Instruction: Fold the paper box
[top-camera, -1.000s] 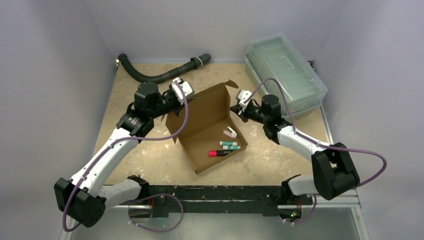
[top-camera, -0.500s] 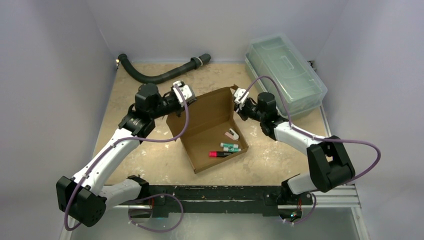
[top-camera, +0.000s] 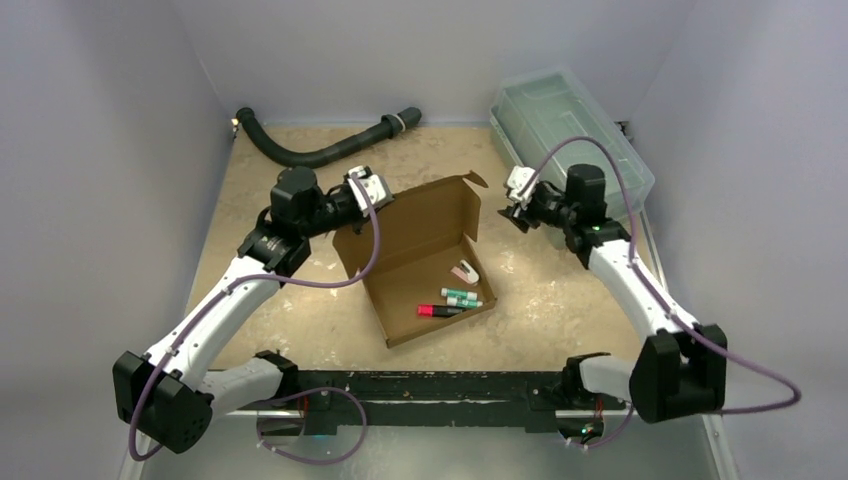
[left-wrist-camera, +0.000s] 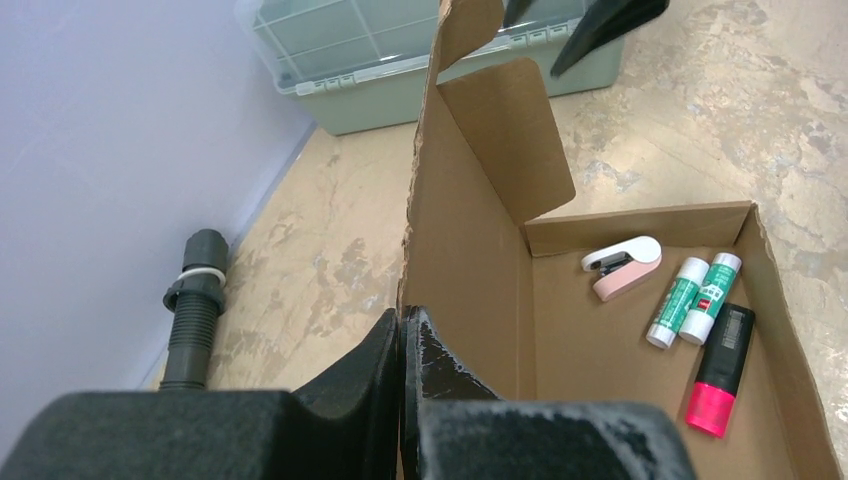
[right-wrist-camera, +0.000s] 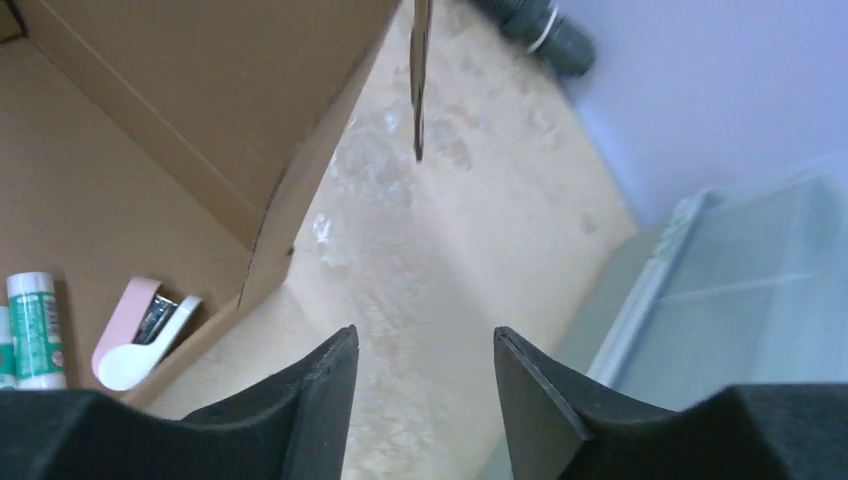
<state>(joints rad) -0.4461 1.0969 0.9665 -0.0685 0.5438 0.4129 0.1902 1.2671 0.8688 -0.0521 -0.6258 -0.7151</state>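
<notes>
Box: the plain brown corrugated cardboard paper box (top-camera: 415, 290) is sitting in the middle of the speckled tan table (top-camera: 545, 300), its tray lying flat and its lid standing up along the far-left side.
Left gripper (left-wrist-camera: 401, 325): it is pinching the left end of the upright lid's edge, jaws shut on the cardboard.
Right gripper (right-wrist-camera: 422, 335): it is hovering with jaws parted and nothing between them, apart from the box, between the lid's right end and the bin.
Step in hand: judging by this, the lid is being held up while its small side flap (left-wrist-camera: 500, 140) is waiting to be tucked.
Next move: the right gripper is probably needing to come in on that flap and bend it inward along its crease before the lid goes down.
Contents: a pink-and-white stapler (top-camera: 462, 269), two green-and-white glue sticks (top-camera: 460, 295) and a black-and-pink marker (top-camera: 440, 309) are lying near the tray's right wall.
In the way: these are lying low and seemingly not blocking the lid; the clear greenish plastic lidded bin (top-camera: 570, 130) is crowding the right arm on the far right.
Elsewhere: a black ribbed hose (top-camera: 320, 152) is lying along the far edge.
</notes>
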